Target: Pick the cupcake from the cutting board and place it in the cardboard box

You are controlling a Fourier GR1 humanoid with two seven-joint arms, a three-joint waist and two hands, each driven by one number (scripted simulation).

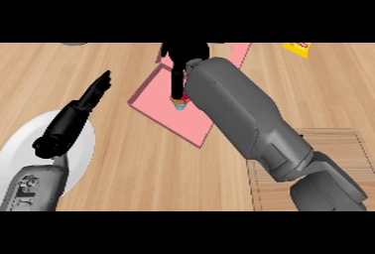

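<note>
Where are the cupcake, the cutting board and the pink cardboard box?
cupcake (179, 103): head view, its wrapper below the fingers.
cutting board (157, 101): head view, bare wooden left part.
cardboard box (338, 141): head view, bare floor.

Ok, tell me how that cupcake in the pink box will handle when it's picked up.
The cupcake looks small beside the right hand, so probably light. Its narrow wrapped base on the flat floor of the pink cardboard box suggests it could tip if nudged sideways. The top is hidden behind the fingers, but cupcakes squash easily, so it is likely fragile.

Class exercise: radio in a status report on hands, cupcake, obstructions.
Right hand curled over cupcake in pink cardboard box. Left hand open, resting. Cardboard box otherwise unobstructed.
</note>
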